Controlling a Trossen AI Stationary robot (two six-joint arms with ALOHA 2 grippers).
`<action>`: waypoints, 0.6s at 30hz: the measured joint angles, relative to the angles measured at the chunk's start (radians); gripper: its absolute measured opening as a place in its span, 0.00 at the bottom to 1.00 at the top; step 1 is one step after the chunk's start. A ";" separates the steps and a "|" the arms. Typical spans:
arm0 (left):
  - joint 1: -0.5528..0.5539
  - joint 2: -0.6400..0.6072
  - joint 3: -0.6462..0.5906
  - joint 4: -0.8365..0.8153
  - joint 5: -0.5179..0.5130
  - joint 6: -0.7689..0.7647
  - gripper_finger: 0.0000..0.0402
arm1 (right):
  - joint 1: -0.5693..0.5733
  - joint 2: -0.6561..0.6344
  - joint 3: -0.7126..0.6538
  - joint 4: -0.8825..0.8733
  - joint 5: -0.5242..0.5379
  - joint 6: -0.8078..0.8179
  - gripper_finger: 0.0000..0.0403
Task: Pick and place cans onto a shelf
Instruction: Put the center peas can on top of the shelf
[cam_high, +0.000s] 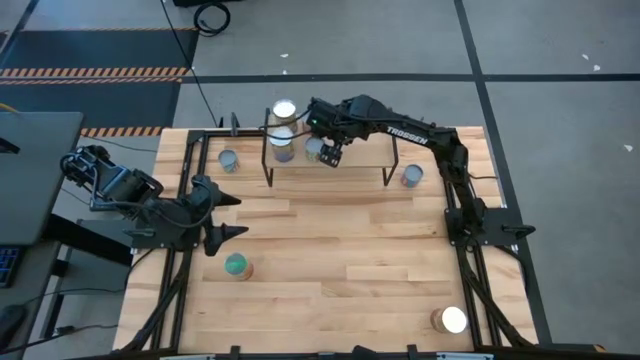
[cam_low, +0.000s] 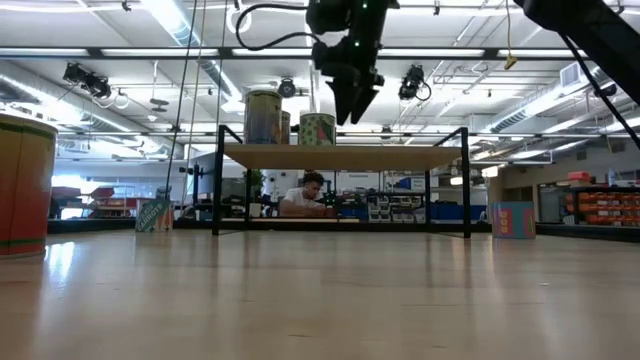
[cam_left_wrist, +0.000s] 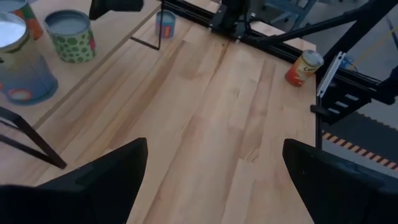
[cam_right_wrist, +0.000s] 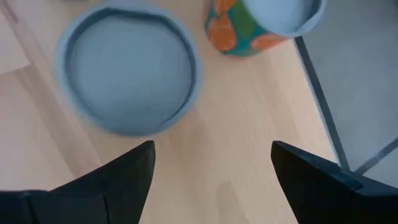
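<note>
The light-wood shelf (cam_high: 345, 158) on black legs stands at the table's far middle; it also shows in the low view (cam_low: 340, 155). Three cans stand upright on its left part (cam_high: 284, 110) (cam_high: 283, 146) (cam_high: 314, 148). My right gripper (cam_high: 332, 156) hangs open above the shelf, just right of the nearest can (cam_right_wrist: 127, 78), whose round top shows ahead of the fingers; it touches nothing. An orange-and-green can (cam_right_wrist: 245, 25) stands beyond it. My left gripper (cam_high: 235, 216) is open and empty over the table's left side (cam_left_wrist: 214, 180).
Loose cans stand on the table: one left of the shelf (cam_high: 229, 160), one right of it (cam_high: 412, 176), a green-topped one near the left gripper (cam_high: 238, 266), and one at the near right corner (cam_high: 450, 320). A person sits in the room beyond (cam_low: 312, 195).
</note>
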 joint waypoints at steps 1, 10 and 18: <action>0.000 0.000 0.000 0.002 0.000 0.003 0.95 | -0.003 0.000 -0.004 0.018 0.005 0.000 0.81; 0.000 0.000 0.000 0.002 -0.002 0.007 0.95 | -0.003 0.000 -0.013 0.083 -0.019 0.000 0.81; 0.000 -0.001 0.000 0.002 -0.033 0.010 0.95 | -0.006 0.000 -0.013 0.126 -0.062 -0.016 0.81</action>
